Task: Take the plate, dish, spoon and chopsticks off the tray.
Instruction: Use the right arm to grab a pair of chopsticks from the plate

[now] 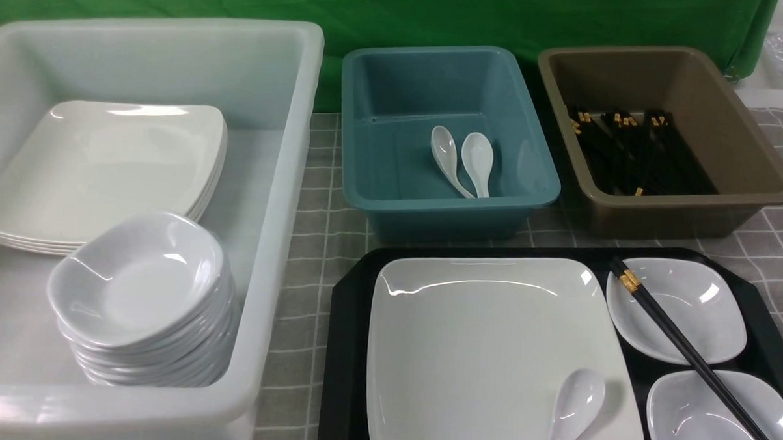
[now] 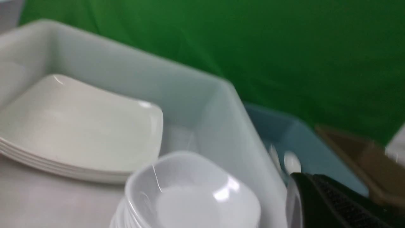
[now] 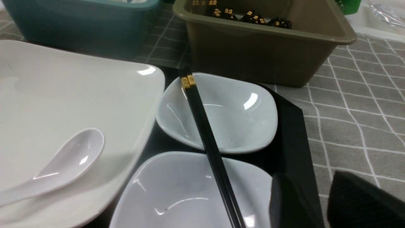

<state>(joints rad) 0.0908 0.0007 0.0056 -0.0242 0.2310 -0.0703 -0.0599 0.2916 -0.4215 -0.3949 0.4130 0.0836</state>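
Partly cropped tray [image 1: 347,352], spoon [image 1: 577,402], chopsticks [image 1: 682,341], left fingers [image 2: 335,202] likely half-hidden

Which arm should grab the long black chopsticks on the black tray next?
Right. Its tool hovers beside the long black gold-banded chopsticks on the black plastic tray's right side; the left wrist view shows the big white plastic bin instead.

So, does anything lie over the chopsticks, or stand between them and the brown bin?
Nothing visible does. The chopsticks lie bare across two small dishes on the tray; the brown bin behind stands open.
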